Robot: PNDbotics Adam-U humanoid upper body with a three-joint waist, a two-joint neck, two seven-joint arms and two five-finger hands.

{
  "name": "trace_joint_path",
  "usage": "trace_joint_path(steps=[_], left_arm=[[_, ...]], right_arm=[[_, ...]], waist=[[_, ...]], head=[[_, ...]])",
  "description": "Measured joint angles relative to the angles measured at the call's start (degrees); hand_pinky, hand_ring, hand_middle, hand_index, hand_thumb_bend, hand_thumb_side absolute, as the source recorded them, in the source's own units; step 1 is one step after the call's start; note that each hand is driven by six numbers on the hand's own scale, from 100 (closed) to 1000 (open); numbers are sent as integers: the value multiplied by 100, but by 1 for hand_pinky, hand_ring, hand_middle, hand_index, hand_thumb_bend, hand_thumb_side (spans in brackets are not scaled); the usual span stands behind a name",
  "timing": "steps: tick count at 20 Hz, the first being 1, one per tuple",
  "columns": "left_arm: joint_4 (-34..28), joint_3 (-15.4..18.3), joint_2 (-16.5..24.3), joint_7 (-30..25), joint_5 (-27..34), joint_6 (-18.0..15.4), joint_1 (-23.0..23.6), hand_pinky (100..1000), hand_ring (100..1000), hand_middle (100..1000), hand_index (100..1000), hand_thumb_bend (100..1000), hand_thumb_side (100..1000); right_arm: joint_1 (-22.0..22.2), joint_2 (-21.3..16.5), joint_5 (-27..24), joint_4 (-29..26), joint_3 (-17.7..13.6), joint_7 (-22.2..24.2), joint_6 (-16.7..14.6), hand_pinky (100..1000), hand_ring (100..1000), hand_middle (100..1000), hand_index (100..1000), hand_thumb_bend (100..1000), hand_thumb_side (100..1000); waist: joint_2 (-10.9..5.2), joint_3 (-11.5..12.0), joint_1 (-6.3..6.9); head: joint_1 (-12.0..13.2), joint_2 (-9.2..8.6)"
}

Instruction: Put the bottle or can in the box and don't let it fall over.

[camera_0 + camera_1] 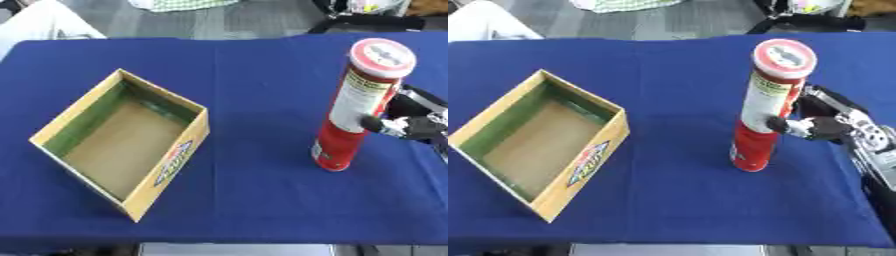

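On the blue bench (pixel 254 210) we see an open cardboard box (pixel 122 142) at left; well apart to its right, a tall red can (pixel 765 107) stands upright, our right robot hand (pixel 820 125) holding its open fingers at the can's middle.

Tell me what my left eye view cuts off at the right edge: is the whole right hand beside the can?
Observer: Yes. The right eye view shows the whole right hand against the upright can, with blue cloth beyond it.
Operator: Where does its arm come in?
Observer: From the lower right edge. The forearm runs up to the hand.
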Motion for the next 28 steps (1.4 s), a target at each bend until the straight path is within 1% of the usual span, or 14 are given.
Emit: trace_joint_path(steps=[7,12,28], left_arm=[[0,0,-1,-12,1,9,0,712,1000,916,858,493,897],[0,0,-1,-15,1,9,0,712,1000,916,858,492,897],[2,0,-4,-24,2,3,3,712,1000,917,858,491,899]], right_arm=[[1,3,-13,-64,0,141,-87,957,1000,1000,927,586,410],[1,4,-60,-81,0,238,-130,956,1000,1000,923,589,413],[-84,100,17,-113,76,144,-44,955,1000,1000,919,598,431]], waist=[[2,-4,-1],[2,-15,-1],[2,8,-7]], head=[[0,0],[-2,0],[-26,0]])
